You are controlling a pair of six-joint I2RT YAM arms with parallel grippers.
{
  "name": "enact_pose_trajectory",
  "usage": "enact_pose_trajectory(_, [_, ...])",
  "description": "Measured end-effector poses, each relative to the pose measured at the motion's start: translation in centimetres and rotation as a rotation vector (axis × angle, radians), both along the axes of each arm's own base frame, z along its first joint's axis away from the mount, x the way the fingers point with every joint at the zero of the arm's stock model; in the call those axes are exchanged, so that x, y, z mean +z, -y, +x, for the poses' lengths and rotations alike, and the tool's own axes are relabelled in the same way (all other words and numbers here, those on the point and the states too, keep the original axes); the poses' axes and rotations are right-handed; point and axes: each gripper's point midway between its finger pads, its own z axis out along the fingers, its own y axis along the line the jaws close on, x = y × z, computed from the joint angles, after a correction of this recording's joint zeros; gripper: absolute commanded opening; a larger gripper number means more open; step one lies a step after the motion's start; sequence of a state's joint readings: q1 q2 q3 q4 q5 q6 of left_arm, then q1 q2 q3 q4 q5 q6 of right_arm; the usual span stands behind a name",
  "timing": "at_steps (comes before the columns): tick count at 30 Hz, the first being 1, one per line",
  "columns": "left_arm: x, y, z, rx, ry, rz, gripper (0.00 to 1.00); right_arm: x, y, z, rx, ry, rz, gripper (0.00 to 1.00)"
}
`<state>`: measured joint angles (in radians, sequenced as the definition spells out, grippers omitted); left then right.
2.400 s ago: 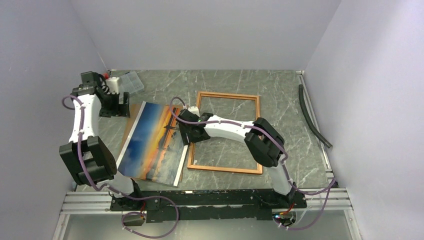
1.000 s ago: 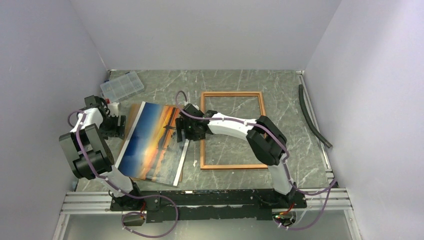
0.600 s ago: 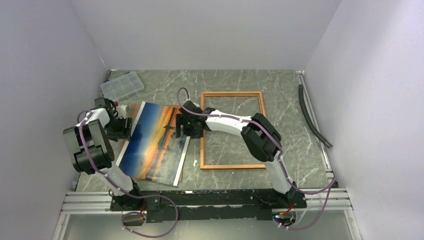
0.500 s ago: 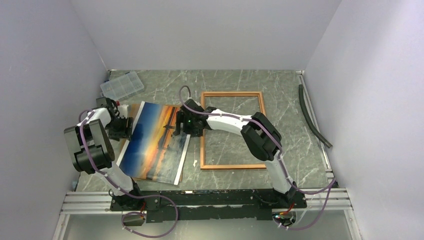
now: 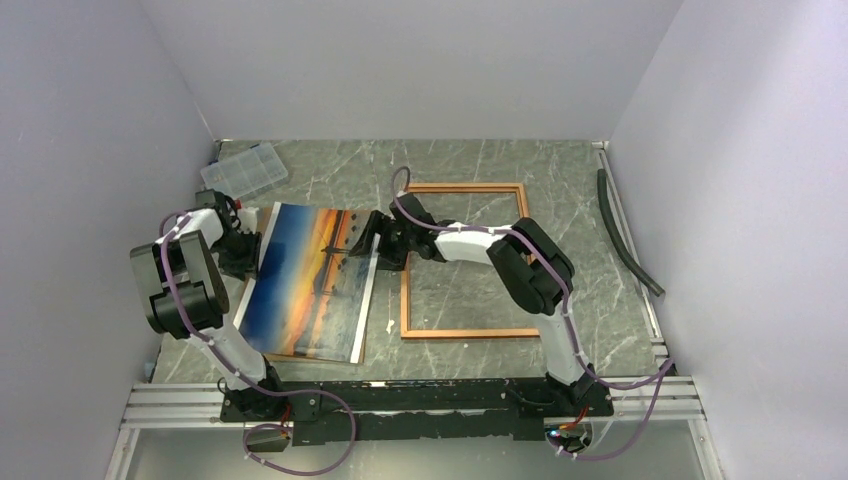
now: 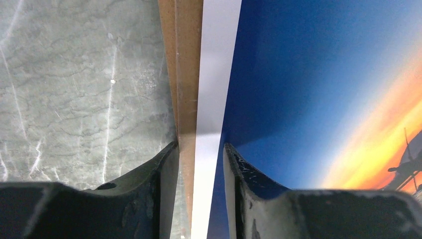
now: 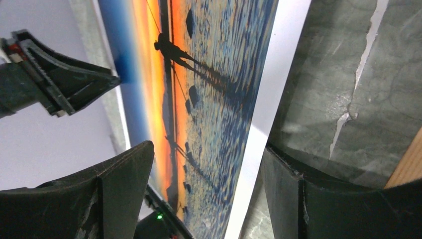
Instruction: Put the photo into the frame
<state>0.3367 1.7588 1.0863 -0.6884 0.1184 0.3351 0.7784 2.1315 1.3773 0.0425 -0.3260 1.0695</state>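
The photo (image 5: 305,285), a sunset print with a white border, lies on a brown backing board (image 5: 243,300) left of centre. The frame (image 5: 465,187), a narrow red-orange rectangle, lies flat just to its right. My left gripper (image 5: 252,250) is at the photo's left edge. In the left wrist view my left gripper (image 6: 200,145) has narrowed jaws either side of the board (image 6: 186,59) edge and the photo (image 6: 308,74) border, with a gap still showing. My right gripper (image 5: 368,240) is at the photo's right edge. Seen by its wrist camera, my right gripper (image 7: 206,147) stands open astride the photo (image 7: 219,74). A frame (image 7: 410,169) corner shows.
A clear plastic organiser box (image 5: 245,170) sits at the back left corner. A black hose (image 5: 625,235) lies along the table's right edge. Grey walls close in on three sides, and a metal rail (image 5: 400,400) runs along the near edge.
My left gripper has come in to the photo's left edge and its jaws have narrowed. My right gripper has shifted slightly left and back at the photo's right edge. The photo has turned a little straighter.
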Motion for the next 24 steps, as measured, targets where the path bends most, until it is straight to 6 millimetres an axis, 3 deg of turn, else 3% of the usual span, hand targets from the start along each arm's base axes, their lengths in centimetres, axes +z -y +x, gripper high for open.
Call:
enact_pose_trajectory(13, [0.1, -0.5, 0.4, -0.007, -0.012, 0.017, 0.34, 1.4, 0.0, -0.6, 0.009, -0.029, 0.19, 0.78])
enact_pose_trajectory(24, [0.6, -1.0, 0.8, -0.015, -0.003, 0.043, 0.34, 7.6, -0.5, -1.2, 0.073, 0.057, 0.354, 0.78])
